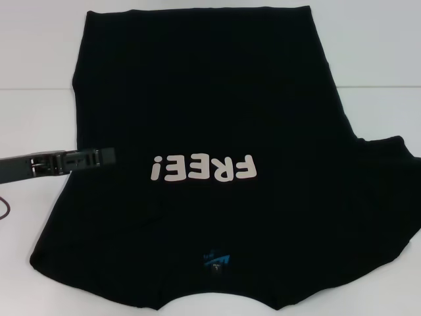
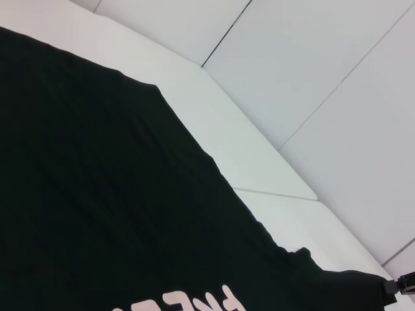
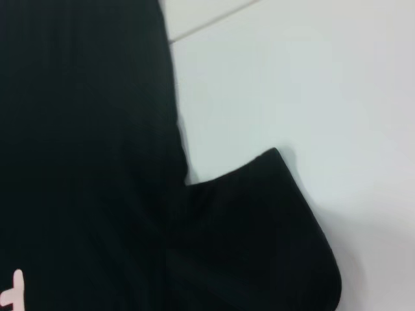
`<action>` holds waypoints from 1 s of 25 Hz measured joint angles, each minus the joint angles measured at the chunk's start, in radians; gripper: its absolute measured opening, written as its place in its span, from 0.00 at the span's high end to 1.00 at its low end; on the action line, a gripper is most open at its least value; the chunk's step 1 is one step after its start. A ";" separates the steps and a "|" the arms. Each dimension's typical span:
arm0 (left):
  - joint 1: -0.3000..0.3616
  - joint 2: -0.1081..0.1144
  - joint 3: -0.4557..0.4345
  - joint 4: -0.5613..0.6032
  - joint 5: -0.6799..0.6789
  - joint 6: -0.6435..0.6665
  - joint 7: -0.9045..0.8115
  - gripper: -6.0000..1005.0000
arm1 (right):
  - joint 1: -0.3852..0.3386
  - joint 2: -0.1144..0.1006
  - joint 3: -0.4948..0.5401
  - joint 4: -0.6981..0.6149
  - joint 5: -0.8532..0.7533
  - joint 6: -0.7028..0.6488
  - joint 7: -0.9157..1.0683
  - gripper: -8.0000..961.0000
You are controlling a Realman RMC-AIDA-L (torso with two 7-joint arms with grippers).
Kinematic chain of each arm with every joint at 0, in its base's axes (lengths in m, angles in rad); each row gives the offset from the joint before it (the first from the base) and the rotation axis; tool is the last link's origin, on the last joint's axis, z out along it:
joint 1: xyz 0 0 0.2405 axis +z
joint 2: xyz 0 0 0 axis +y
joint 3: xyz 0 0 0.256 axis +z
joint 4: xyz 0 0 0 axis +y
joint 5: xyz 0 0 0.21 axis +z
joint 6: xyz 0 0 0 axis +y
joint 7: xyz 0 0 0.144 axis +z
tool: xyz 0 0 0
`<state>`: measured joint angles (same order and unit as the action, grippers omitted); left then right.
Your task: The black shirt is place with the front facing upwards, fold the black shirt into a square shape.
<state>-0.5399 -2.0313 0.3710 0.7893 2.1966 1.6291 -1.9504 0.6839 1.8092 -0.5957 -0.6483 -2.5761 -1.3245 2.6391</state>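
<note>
Left arm enters head view from 9 o'clock, lying level. Left gripper [image 1: 105, 156] points toward 3 o'clock, fingers part open and flat. Right arm and gripper out of sight except for the gripper's tip at the left wrist view's right edge.

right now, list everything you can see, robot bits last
black shirt: one, black, spread flat across the table, front up, collar nearest the robot
"FREE!" lettering: one, white, mid-chest
neck label: one, blue, at the collar
table: one, white, under the shirt
cable: one, dark, at the table's left edge
left end effector: one, black, over the shirt's left edge
right end effector: one, black, at the shirt's sleeve
</note>
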 joint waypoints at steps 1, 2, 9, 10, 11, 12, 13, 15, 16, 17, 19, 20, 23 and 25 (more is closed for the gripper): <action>0.000 0.001 0.000 0.000 -0.002 0.000 0.000 0.37 | 0.003 -0.002 0.001 0.000 0.006 -0.010 0.001 0.97; 0.000 0.001 0.000 0.000 -0.002 -0.001 0.000 0.37 | 0.008 -0.004 0.002 -0.001 0.013 -0.022 0.001 0.97; -0.010 0.002 0.000 -0.002 -0.006 -0.010 0.000 0.38 | 0.093 0.006 -0.030 -0.024 0.043 -0.121 -0.023 0.97; -0.013 0.002 0.000 -0.002 -0.007 -0.010 0.000 0.38 | 0.112 0.009 -0.047 -0.026 0.036 -0.123 -0.028 0.97; -0.015 0.002 0.001 -0.002 -0.007 -0.010 0.000 0.38 | 0.137 0.013 -0.078 -0.027 0.023 -0.120 -0.030 0.97; -0.016 0.002 0.001 -0.002 -0.008 -0.010 -0.002 0.38 | 0.159 0.017 -0.107 -0.027 0.009 -0.116 -0.030 0.97; -0.016 0.002 0.000 -0.002 -0.008 -0.010 -0.003 0.38 | 0.183 0.022 -0.138 -0.027 -0.007 -0.112 -0.031 0.97; -0.015 0.002 0.000 -0.002 -0.008 -0.010 -0.006 0.38 | 0.223 0.036 -0.188 -0.027 -0.037 -0.104 -0.037 0.97; -0.014 0.002 0.000 -0.002 -0.008 -0.010 -0.007 0.38 | 0.242 0.043 -0.215 -0.027 -0.051 -0.101 -0.043 0.97; -0.010 0.002 0.001 -0.002 -0.010 -0.010 -0.007 0.38 | 0.260 0.052 -0.238 -0.027 -0.063 -0.099 -0.051 0.97; -0.004 0.002 0.000 -0.002 -0.015 -0.010 -0.007 0.38 | 0.286 0.073 -0.284 -0.027 -0.080 -0.096 -0.071 0.97; 0.000 0.001 -0.002 -0.002 -0.018 -0.011 -0.007 0.38 | 0.305 0.097 -0.330 -0.028 -0.097 -0.085 -0.100 0.97; 0.007 0.001 -0.012 -0.002 -0.021 -0.011 -0.007 0.39 | 0.313 0.122 -0.369 -0.040 -0.115 -0.075 -0.131 0.97; 0.011 0.000 -0.021 -0.002 -0.022 -0.011 -0.005 0.39 | 0.311 0.149 -0.397 -0.069 -0.131 -0.067 -0.167 0.97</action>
<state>-0.5287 -2.0310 0.3500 0.7868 2.1745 1.6182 -1.9556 0.9946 1.9586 -0.9926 -0.7176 -2.7070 -1.3913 2.4721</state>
